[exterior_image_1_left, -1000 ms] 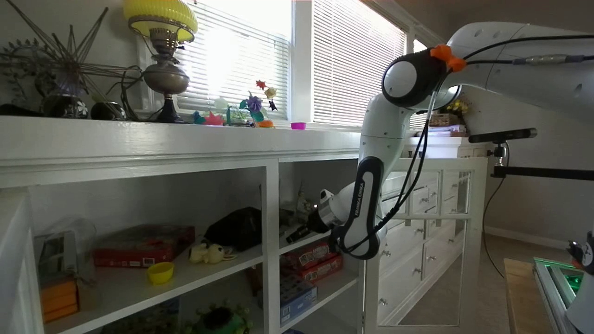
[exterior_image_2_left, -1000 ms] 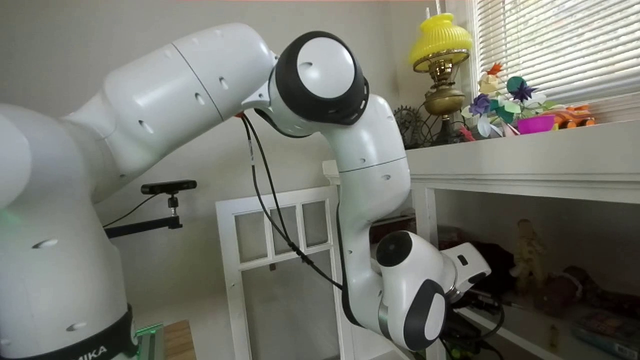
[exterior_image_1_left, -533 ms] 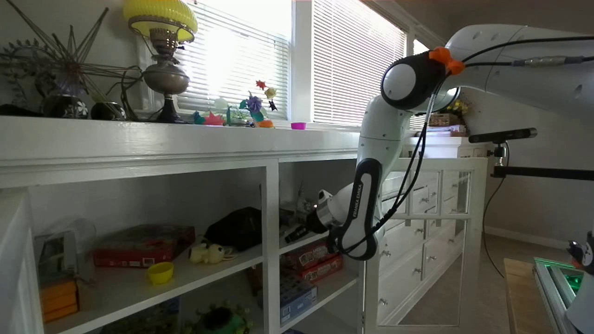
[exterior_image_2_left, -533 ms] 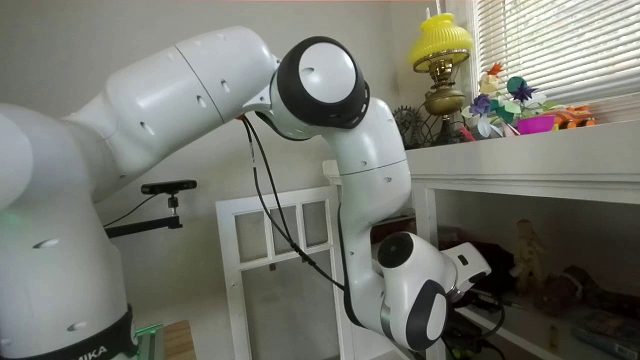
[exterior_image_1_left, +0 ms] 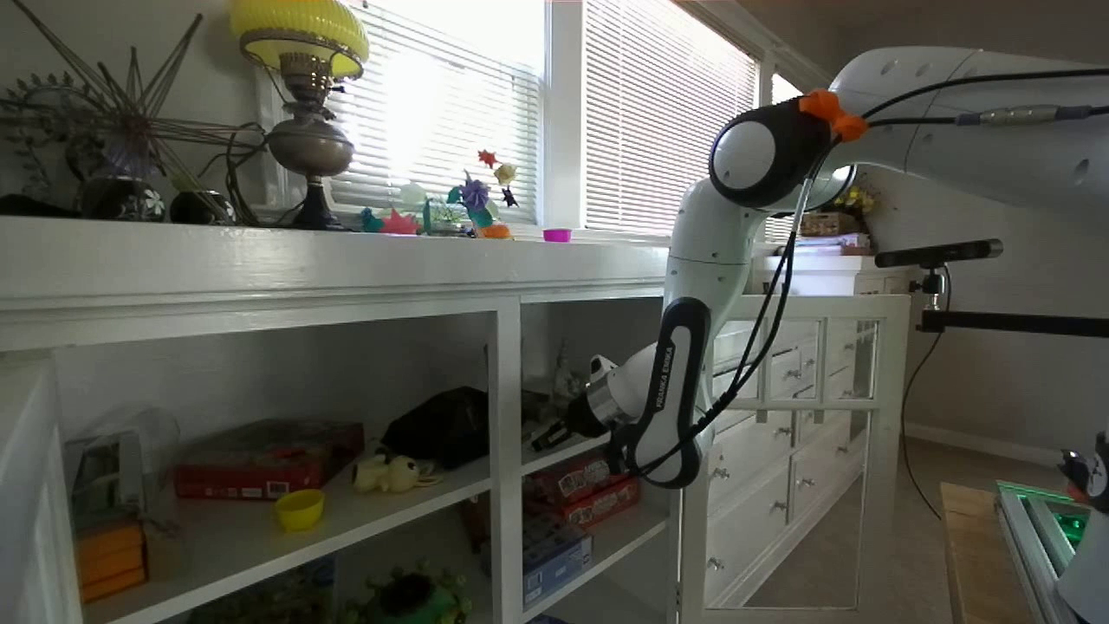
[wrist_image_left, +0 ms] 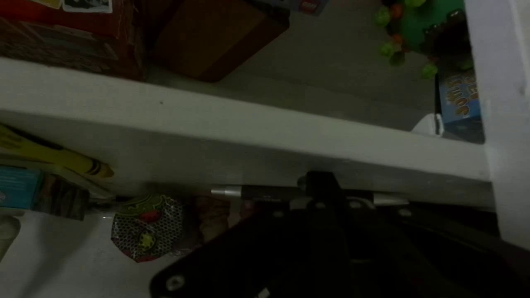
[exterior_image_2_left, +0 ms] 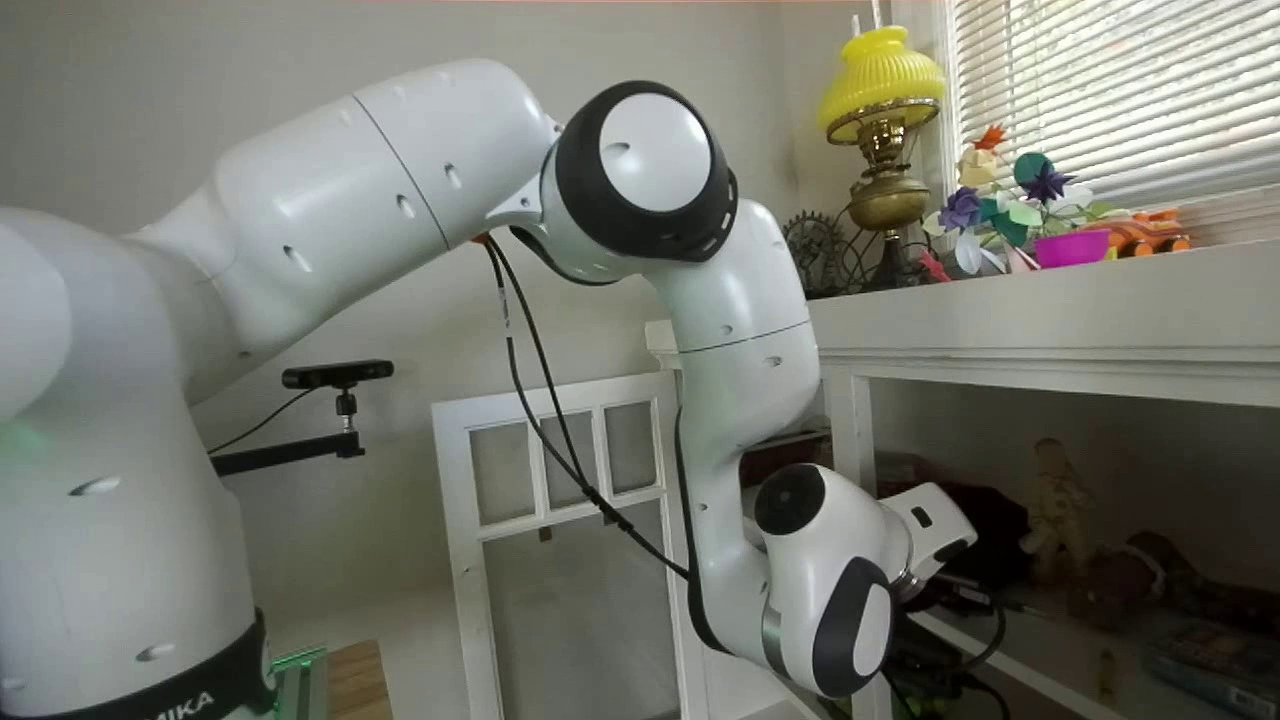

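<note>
Black with silver ends, a pen (wrist_image_left: 271, 193) lies just inside the front edge of a white shelf (wrist_image_left: 248, 123) in the wrist view, slightly slanted to that edge. Over the middle of it stands the black hand (wrist_image_left: 319, 182), clenched, its two fingers meeting at the tips. They cover part of the barrel, and a silver end sticks out to either side. Whether the tips press against the pen, pinch some of it or only stand in front of it cannot be told; the light is dim there and the fingers hide the spot.

In an exterior view the hand slants down to the right of a white upright (exterior_image_1_left: 506, 459), its tips low over the shelf. In both exterior views the arm (exterior_image_1_left: 702, 260) bends down toward the open cabinet (exterior_image_1_left: 260, 269).

Near the pen's left end in the wrist view is a patterned bundle (wrist_image_left: 147, 229); farther left are a yellow crayon (wrist_image_left: 49, 154) and a teal box (wrist_image_left: 18, 188). Beyond the edge, lower down, are a red box (wrist_image_left: 70, 45), a brown box (wrist_image_left: 215, 37) and a blue box (wrist_image_left: 460, 99) with lettering. Past the upright, well apart from the hand, a pale yellow toy (exterior_image_1_left: 394, 474) rests near a yellow cup (exterior_image_1_left: 299, 510).
</note>
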You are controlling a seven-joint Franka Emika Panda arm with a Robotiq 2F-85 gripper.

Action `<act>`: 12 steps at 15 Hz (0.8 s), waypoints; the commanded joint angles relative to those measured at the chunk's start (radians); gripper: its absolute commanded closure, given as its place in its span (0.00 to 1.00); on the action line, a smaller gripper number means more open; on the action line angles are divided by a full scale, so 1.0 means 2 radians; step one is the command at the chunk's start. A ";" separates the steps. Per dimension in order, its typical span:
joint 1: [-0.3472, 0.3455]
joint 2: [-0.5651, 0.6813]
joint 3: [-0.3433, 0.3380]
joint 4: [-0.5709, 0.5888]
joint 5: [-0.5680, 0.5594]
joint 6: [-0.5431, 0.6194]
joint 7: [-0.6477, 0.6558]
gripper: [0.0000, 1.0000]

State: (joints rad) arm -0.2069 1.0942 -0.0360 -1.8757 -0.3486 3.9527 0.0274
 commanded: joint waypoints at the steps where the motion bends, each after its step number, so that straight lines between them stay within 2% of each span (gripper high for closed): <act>1: 0.008 0.017 -0.005 0.021 0.022 -0.001 -0.018 1.00; 12: 0.003 -0.052 -0.008 -0.051 0.001 -0.017 -0.009 1.00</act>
State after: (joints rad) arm -0.2043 1.0565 -0.0482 -1.9063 -0.3487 3.9499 0.0243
